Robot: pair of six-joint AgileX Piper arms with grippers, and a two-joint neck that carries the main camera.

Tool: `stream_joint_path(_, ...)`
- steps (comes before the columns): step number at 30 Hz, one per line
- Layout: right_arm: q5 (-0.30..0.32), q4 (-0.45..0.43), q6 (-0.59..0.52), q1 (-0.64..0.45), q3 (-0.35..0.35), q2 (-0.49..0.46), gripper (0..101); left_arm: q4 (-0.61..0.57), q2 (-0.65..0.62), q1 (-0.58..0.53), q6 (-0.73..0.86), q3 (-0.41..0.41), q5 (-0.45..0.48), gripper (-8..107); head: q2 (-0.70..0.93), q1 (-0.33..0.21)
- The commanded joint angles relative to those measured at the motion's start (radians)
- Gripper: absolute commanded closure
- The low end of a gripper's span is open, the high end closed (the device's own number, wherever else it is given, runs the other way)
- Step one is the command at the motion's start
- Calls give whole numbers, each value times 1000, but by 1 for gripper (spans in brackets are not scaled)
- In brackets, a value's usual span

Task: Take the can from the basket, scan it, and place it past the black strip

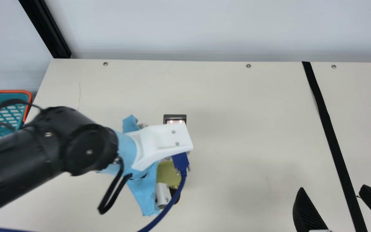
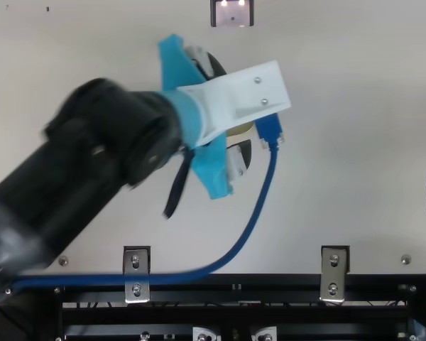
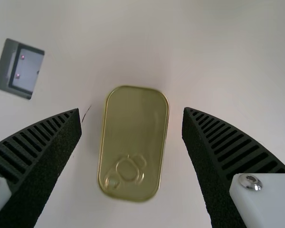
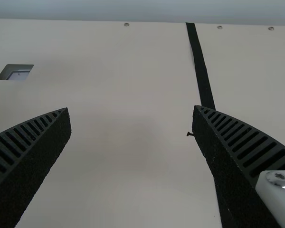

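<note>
In the main view, the left arm (image 1: pixel 85 148) slants in from the left edge, beside the basket (image 1: pixel 30 98) at far left, its wrist turned down near the centre. The left tool (image 3: pixel 132 111) is open, one finger at each long side of the can (image 3: pixel 134 142), touching neither. The can lies flat on the tabletop (image 1: pixel 237 129), near the scanner (image 1: pixel 175 119). Grasp or release, I can't tell; for either, keep the fingers even with those sides and go straight up, so neither clips the rim. Lower right, the right tool (image 1: pixel 333 186) waits wide open, tips either side of the black strip (image 1: pixel 328 129).
</note>
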Motion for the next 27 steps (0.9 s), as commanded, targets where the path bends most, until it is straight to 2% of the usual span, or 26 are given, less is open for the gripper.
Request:
stream_joint_path(1,-6,1,2,1,-4,10,0,19,-77,14,-54,13,-4,9,-2,14)
stream_joint_path(8,-94,-5,13,8,-42,106,0,170,-227,71,-348,102,-101,9,-2,14)
stream_joint_path(16,-216,-33,23,34,-140,287,0,436,-376,172,-785,230,-250,9,-2,14)
stream_joint_path(22,-271,-29,-10,51,-227,428,0,554,-493,230,-1021,330,-280,9,-2,14)
stream_joint_path(27,-289,18,-83,58,-297,530,0,604,-598,255,-1165,423,-284,9,-2,14)
